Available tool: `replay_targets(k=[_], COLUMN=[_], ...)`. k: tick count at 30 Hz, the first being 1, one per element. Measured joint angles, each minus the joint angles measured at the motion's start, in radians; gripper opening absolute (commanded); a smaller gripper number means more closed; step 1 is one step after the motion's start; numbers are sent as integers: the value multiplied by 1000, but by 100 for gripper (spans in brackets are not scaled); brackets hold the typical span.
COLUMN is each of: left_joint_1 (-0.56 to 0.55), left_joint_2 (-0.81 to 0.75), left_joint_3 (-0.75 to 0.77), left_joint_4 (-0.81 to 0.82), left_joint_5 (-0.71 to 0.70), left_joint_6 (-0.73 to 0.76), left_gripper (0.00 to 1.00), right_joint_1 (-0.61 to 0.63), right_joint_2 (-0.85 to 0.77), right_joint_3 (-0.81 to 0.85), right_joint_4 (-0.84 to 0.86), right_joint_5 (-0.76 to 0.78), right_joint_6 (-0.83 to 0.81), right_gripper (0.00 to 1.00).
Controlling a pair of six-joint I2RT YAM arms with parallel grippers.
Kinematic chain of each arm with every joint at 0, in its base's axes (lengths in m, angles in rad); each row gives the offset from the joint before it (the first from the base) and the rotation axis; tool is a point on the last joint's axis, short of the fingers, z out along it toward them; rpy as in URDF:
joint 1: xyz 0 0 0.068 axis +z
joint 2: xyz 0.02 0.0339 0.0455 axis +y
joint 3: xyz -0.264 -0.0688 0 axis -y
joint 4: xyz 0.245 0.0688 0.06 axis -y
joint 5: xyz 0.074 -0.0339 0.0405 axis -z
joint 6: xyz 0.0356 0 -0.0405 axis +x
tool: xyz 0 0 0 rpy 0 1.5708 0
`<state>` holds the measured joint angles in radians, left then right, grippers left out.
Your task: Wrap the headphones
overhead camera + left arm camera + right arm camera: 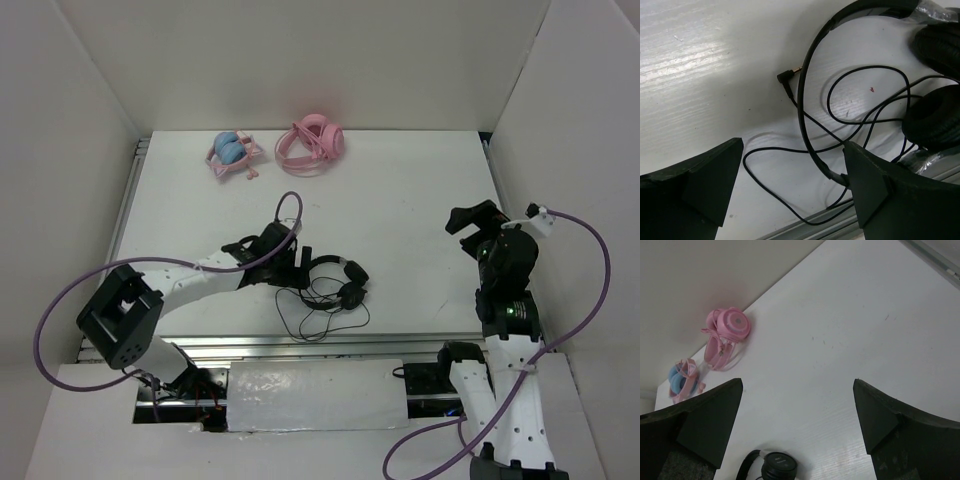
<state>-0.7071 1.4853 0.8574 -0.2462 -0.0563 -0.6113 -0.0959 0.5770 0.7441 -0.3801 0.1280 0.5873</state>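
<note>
The left gripper (300,262) hangs with its jaws spread wide and nothing between them, low over the black headphones (335,283), which lie near the front edge of the white surface (400,200), about midway from left to right. The right gripper (475,222), just as wide and empty, waits well apart on the right.

The trouble likely lies in the cable (860,120). It sprawls in loose, overlapping loops that cross under the headband (805,90), so a pinch here could catch band and cord together, or tighten a loop into a knot rather than a neat wrap. The cord is thin and may slip from the broad fingers. One loop runs down close to the metal rail (420,345) at the front edge; it possibly touches it, though the views leave that unclear, and a pull could snag it there.

The headphones are small and black, with a slim arched headband, two round padded earcups (935,117) lying close together, and an angled plug (786,76) lying free on the surface. Two pink sets, pink headphones (312,145) and pink-and-blue headphones (232,151), sit at the far wall.
</note>
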Motion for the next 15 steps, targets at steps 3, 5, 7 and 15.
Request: replay_targets(k=[3,5,7,15], left_joint_1=[-2,-3,-7,-34], left_joint_2=[26,48,79,182], left_joint_3=[10,17,25,71], left_joint_4=[10,17,31,45], left_joint_5=[-18,-29,-43,-55], left_joint_6=[-7,-19,-22,-22], left_gripper=[88,86,77,31], right_joint_1=[0,0,0,0], right_joint_2=[-13,-26,-34,-8], right_joint_3=[-11,-27,-41,-50], right_joint_4=[-1,-2,-3,-11], right_joint_5=[2,7,11,18], right_joint_6=[0,0,0,0], right_gripper=[100,100,100,100])
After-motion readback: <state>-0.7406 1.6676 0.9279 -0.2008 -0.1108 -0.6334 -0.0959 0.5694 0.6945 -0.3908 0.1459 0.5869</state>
